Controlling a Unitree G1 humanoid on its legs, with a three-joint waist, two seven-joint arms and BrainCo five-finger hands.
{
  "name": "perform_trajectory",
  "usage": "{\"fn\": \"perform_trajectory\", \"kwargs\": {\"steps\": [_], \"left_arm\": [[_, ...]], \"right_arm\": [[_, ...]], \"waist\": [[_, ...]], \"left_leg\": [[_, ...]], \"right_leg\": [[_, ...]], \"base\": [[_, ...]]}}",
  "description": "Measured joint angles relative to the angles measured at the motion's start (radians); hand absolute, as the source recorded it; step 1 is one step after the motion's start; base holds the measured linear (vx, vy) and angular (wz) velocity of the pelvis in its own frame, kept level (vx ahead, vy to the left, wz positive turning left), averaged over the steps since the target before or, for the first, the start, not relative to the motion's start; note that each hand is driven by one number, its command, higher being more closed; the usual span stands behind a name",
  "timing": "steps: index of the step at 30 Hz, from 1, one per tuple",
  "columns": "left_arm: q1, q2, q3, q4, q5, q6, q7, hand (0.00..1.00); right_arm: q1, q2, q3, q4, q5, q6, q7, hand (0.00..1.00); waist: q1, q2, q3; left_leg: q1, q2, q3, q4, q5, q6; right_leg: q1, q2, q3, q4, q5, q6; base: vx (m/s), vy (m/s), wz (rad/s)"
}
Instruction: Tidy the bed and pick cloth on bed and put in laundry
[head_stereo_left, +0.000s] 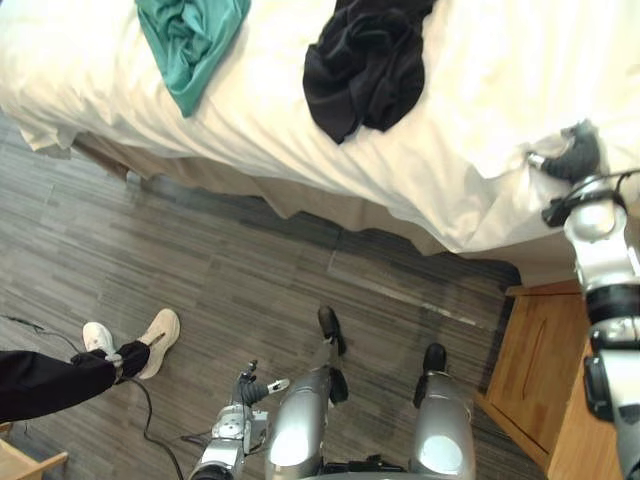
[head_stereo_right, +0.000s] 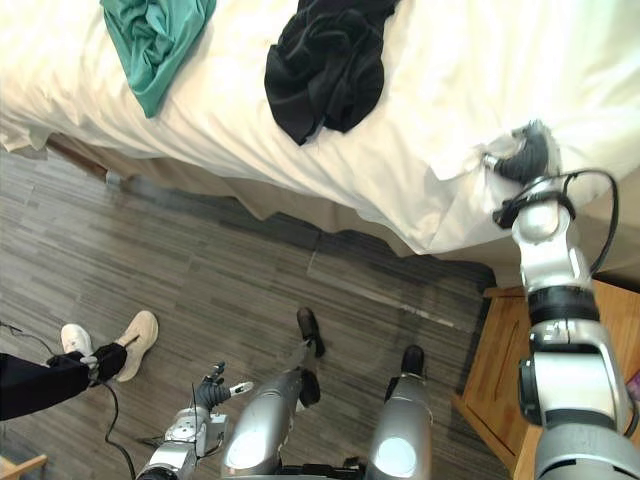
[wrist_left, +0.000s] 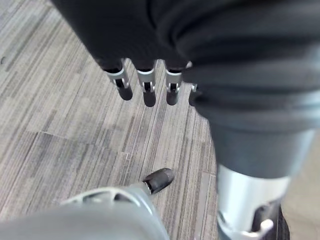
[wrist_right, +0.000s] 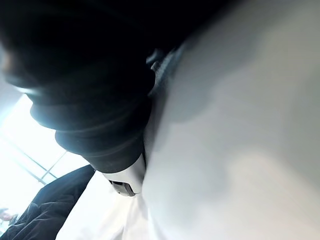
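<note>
- My right hand (head_stereo_left: 568, 155) is nearly closed on the bed (head_stereo_left: 480, 85) sheet at its near edge.
- My left hand (wrist_left: 149, 86) hangs low over the floor (head_stereo_left: 200, 250), relaxed and empty.
- The green cloth (head_stereo_left: 190, 40) and black cloth (head_stereo_left: 365, 65) lie apart on the bed.

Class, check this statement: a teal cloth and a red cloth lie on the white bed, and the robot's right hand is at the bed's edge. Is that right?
Not quite. The second cloth is black, not red. The left eye view shows the teal cloth and the black cloth lying on the white bed, with the right hand at the bed's edge.
</note>
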Motion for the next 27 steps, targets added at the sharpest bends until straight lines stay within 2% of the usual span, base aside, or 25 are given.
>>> {"fn": "perform_trajectory", "kwargs": {"steps": [3,6,8,10,11,14,19,20,24,27], "left_arm": [[0.002,0.003,0.017,0.0,0.026,0.013,-0.002,0.0],[0.02,0.001,0.037,0.002,0.054,0.02,-0.003,0.0],[0.039,-0.008,0.059,0.003,0.055,0.031,-0.003,0.0],[0.052,-0.016,0.09,0.013,0.057,0.04,-0.002,0.0],[0.067,-0.02,0.116,0.018,0.058,0.043,-0.001,0.0],[0.079,-0.036,0.167,0.02,0.061,0.056,0.0,0.0],[0.113,-0.058,0.205,0.02,0.064,0.068,0.0,0.0],[0.116,-0.06,0.217,0.02,0.064,0.069,0.0,0.0],[0.118,-0.058,0.226,0.02,0.064,0.07,0.001,0.0],[0.118,-0.054,0.219,0.02,0.064,0.07,0.001,0.0]], "right_arm": [[0.143,0.086,-0.092,-0.006,0.01,0.01,-0.001,0.0],[0.273,0.173,-0.214,0.007,0.04,0.041,-0.006,0.0],[0.358,0.212,-0.312,0.025,0.081,0.064,-0.027,0.0],[0.415,0.246,-0.405,0.027,0.122,0.081,-0.047,0.0],[0.447,0.267,-0.461,0.023,0.158,0.085,-0.067,0.0],[0.531,0.304,-0.6,-0.019,0.277,0.087,-0.136,0.0],[0.567,0.371,-0.725,-0.172,0.378,0.074,-0.202,0.0],[0.564,0.38,-0.737,-0.213,0.381,0.071,-0.22,1.0],[0.529,0.387,-0.739,-0.325,0.392,0.047,-0.248,1.0],[0.421,0.375,-0.708,-0.339,0.472,-0.008,-0.259,1.0]], "waist": [[-0.004,-0.048,-0.031],[-0.022,-0.078,-0.074],[-0.031,-0.08,-0.099],[-0.039,-0.079,-0.118],[-0.052,-0.079,-0.133],[-0.054,-0.079,-0.165],[-0.055,-0.092,-0.196],[-0.053,-0.094,-0.205],[-0.052,-0.096,-0.208],[-0.052,-0.096,-0.208]], "left_leg": [[0.04,0.004,0.019,0.0,-0.011,-0.012],[0.081,0.006,0.034,-0.005,-0.022,-0.013],[0.116,0.007,0.057,-0.006,-0.033,-0.019],[0.147,0.012,0.076,-0.006,-0.043,-0.01],[0.159,0.02,0.082,-0.006,-0.05,-0.011],[0.173,0.033,0.108,-0.006,-0.06,-0.019],[0.194,0.057,0.141,-0.006,-0.068,-0.016],[0.195,0.057,0.146,-0.006,-0.069,-0.015],[0.192,0.055,0.147,-0.007,-0.07,-0.013],[0.185,0.055,0.145,-0.007,-0.07,-0.013]], "right_leg": [[0.04,0.004,0.01,-0.023,0.002,0.001],[0.08,0.008,0.021,-0.042,0.006,0.006],[0.109,0.011,0.032,-0.057,0.008,0.007],[0.132,0.018,0.048,-0.068,0.009,0.006],[0.143,0.024,0.051,-0.076,0.009,0.003],[0.149,0.039,0.062,-0.086,0.008,0.0],[0.177,0.055,0.073,-0.131,0.039,-0.012],[0.177,0.055,0.076,-0.138,0.045,-0.013],[0.177,0.052,0.078,-0.147,0.056,-0.013],[0.173,0.052,0.079,-0.152,0.063,-0.013]], "base": [[0.07,-0.043,-0.16],[0.08,-0.044,-0.16],[0.07,-0.029,-0.28],[0.04,-0.017,-0.3],[0.03,-0.027,-0.27],[0.02,-0.025,-0.21],[0.01,-0.025,-0.16],[0.03,-0.011,-0.08],[0.0,0.001,-0.01],[-0.01,0.004,0.01]]}}
